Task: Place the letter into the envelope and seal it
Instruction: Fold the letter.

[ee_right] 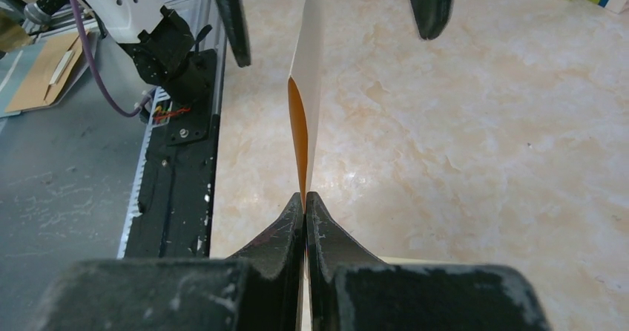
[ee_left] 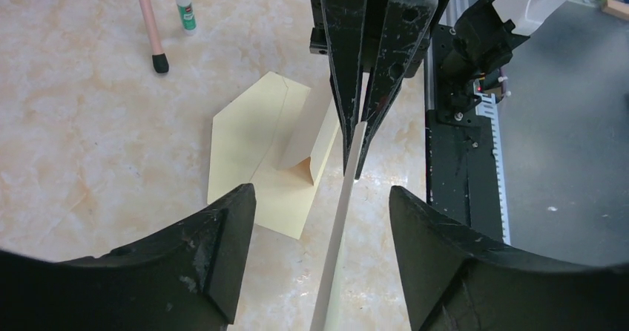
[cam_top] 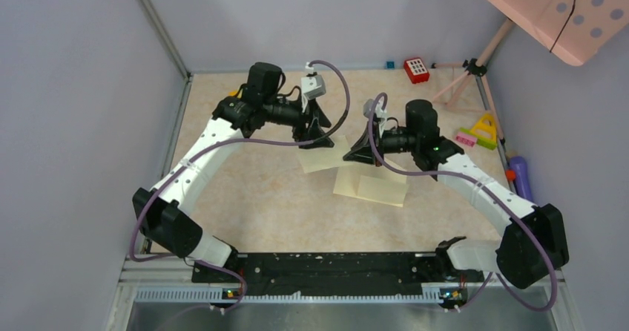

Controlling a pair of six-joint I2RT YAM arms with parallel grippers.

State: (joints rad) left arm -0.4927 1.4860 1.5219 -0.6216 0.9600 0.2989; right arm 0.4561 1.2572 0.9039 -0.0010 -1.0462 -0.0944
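Observation:
My right gripper (cam_top: 357,155) (ee_right: 305,195) is shut on the lower edge of a pale cream two-layer paper, which I take for the envelope (cam_top: 323,159) (ee_right: 308,64). It is held upright above the table and shows edge-on in both wrist views (ee_left: 337,220), its layers parting slightly. My left gripper (cam_top: 314,136) (ee_left: 320,197) is open, one finger on each side of the envelope without touching it. A darker yellow-tan folded sheet, the letter (cam_top: 382,190) (ee_left: 252,145), lies on the table below, one fold standing up.
A glue stick (ee_left: 183,6) and a pink tripod leg (ee_left: 148,19) are at the far right. A red block (cam_top: 417,70), coloured toy blocks (cam_top: 482,132) and a purple object (cam_top: 521,177) line the right side. The black base rail (cam_top: 326,266) runs along the near edge.

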